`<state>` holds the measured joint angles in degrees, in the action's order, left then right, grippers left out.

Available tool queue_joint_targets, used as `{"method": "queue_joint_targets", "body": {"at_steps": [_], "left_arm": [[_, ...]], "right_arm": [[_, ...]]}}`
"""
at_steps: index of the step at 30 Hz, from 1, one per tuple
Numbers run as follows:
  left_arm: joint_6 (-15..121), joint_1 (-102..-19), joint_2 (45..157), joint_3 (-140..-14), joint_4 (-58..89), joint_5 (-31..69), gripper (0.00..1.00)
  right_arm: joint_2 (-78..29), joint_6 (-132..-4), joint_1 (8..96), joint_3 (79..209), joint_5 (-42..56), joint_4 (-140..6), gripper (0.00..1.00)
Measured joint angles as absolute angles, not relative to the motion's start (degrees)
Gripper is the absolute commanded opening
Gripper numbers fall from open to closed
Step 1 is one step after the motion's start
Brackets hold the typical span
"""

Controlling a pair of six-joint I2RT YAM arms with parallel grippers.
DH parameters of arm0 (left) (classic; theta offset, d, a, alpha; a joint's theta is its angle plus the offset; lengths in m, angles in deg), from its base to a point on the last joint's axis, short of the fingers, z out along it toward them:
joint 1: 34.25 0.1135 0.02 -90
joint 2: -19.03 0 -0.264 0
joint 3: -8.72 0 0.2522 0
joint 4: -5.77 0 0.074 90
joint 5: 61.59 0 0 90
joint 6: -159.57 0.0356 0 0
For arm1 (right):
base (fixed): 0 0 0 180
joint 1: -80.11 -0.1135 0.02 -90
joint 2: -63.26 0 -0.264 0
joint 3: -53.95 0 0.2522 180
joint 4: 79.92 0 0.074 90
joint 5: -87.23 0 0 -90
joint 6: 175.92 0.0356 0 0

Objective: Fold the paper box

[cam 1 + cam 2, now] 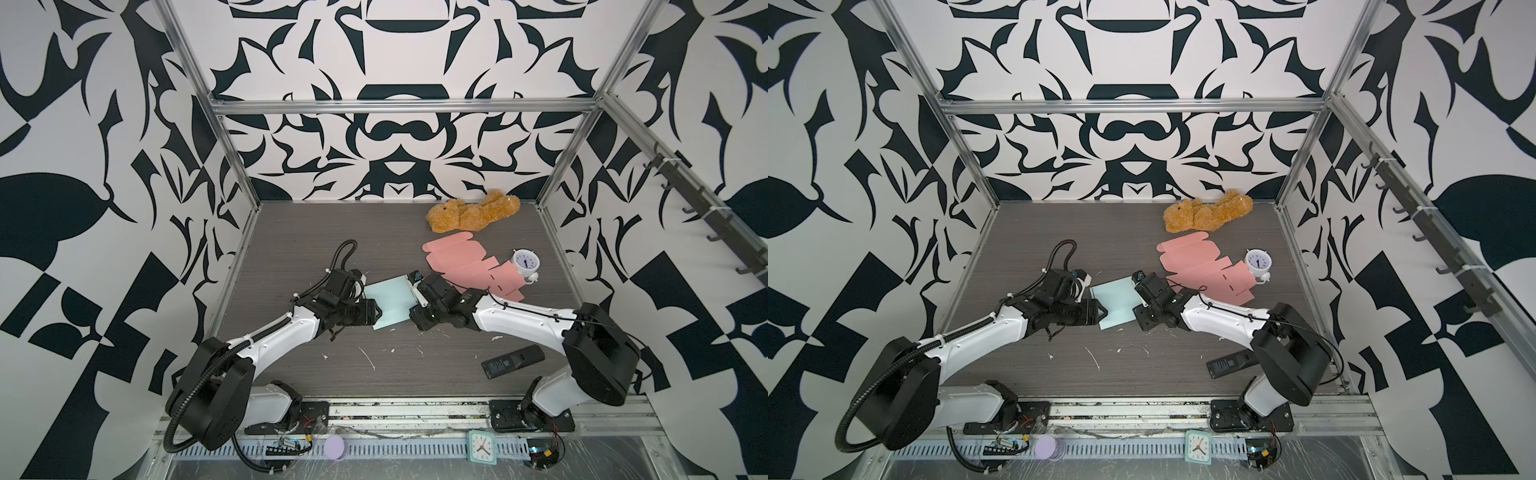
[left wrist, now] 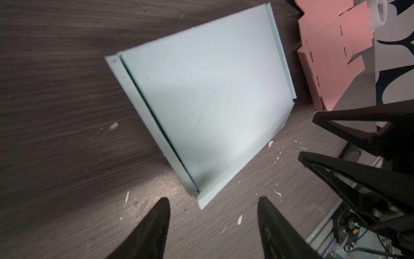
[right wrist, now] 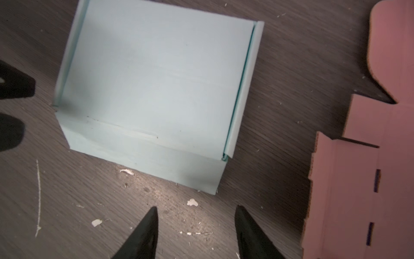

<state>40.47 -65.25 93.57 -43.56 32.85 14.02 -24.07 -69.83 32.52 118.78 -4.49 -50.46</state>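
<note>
The light blue paper box (image 1: 390, 301) (image 1: 1115, 303) lies low on the dark table, mid-scene, between my two grippers. Its broad top panel (image 3: 156, 85) is flat, with narrow folded strips along two sides and a flap along one edge (image 2: 235, 161). My left gripper (image 1: 376, 313) (image 2: 214, 199) is open just off the box's left corner, with only table between its fingers. My right gripper (image 1: 415, 305) (image 3: 196, 207) is open beside the box's right edge and holds nothing. Each wrist view shows the other arm's fingers (image 2: 331, 125) (image 3: 18, 87) near the box.
A pink unfolded box blank (image 1: 469, 266) (image 3: 369, 157) lies flat behind the right gripper, a white alarm clock (image 1: 525, 262) at its right end. A brown teddy bear (image 1: 473, 212) lies at the back, a black remote (image 1: 513, 361) front right. White scraps litter the table.
</note>
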Motion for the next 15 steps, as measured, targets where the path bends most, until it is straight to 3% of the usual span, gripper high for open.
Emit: {"method": "queue_joint_targets", "body": {"at_steps": [15], "left_arm": [[47.03,-54.65,109.05,-59.43,35.65,6.98,0.6]], "right_arm": [[-23.07,-65.69,32.5,116.07,5.31,-55.11,0.12]]}}
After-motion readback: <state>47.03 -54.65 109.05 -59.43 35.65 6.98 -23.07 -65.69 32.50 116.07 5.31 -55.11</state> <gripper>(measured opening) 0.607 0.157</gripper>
